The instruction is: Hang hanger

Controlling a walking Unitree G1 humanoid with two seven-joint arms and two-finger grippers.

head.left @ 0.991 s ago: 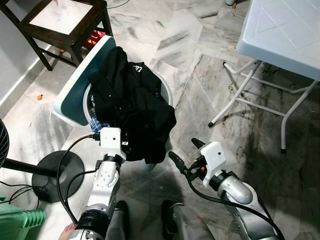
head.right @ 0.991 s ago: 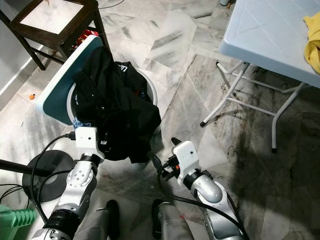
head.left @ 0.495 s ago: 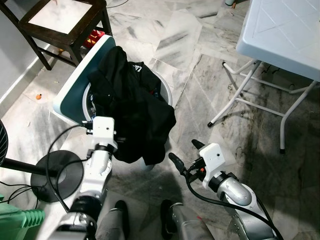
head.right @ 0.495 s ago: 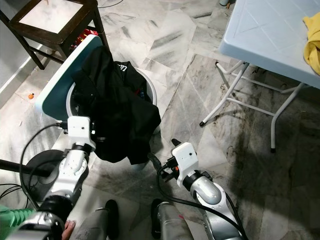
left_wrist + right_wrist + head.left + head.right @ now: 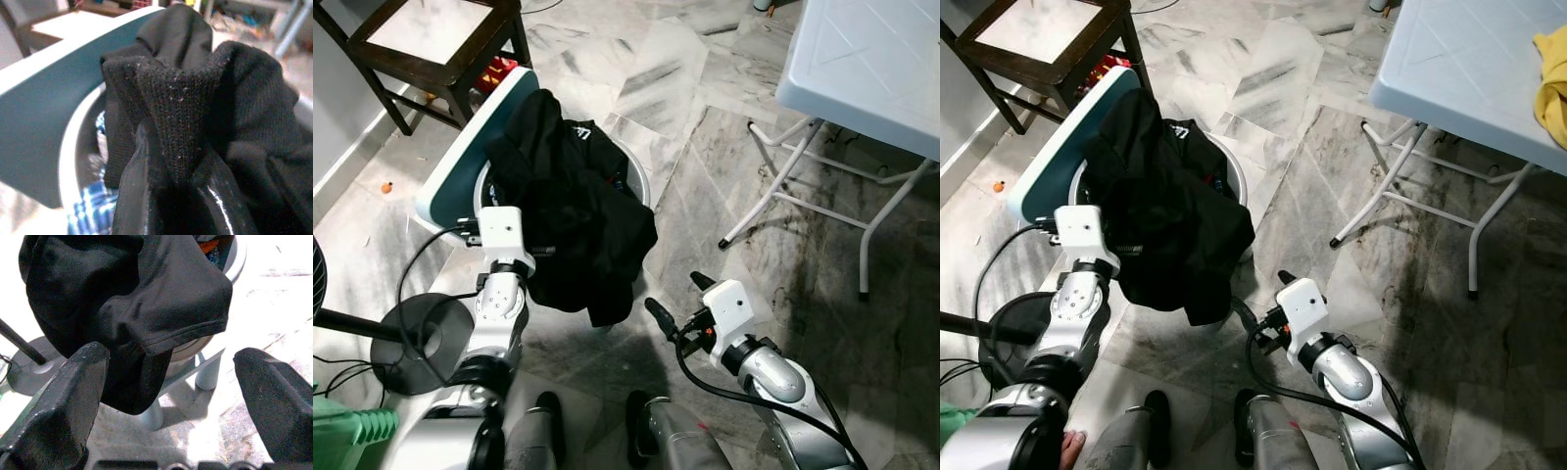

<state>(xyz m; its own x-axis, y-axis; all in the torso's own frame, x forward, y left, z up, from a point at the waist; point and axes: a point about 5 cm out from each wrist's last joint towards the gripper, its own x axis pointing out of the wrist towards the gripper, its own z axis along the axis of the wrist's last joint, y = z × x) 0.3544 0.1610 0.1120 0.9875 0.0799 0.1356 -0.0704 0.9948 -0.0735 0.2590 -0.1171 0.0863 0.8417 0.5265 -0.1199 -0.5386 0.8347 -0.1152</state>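
My left gripper pinched tight on a fold of the black garment; cloth bunches up between my fingers. The rest of it drapes ahead over the round white laundry basket beside the teal panel. Right gripper spread wide, holding nothing, low beside the basket's legs, garment hem just ahead. No hanger made out.

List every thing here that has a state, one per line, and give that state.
Left gripper: shut on the black garment.
Right gripper: open, holding nothing, low in front of the basket.
Black garment: bunched, draped over the basket rim.
Laundry basket: clothes inside.
Folding table: unfolded, standing.
Yellow cloth: crumpled on the table.
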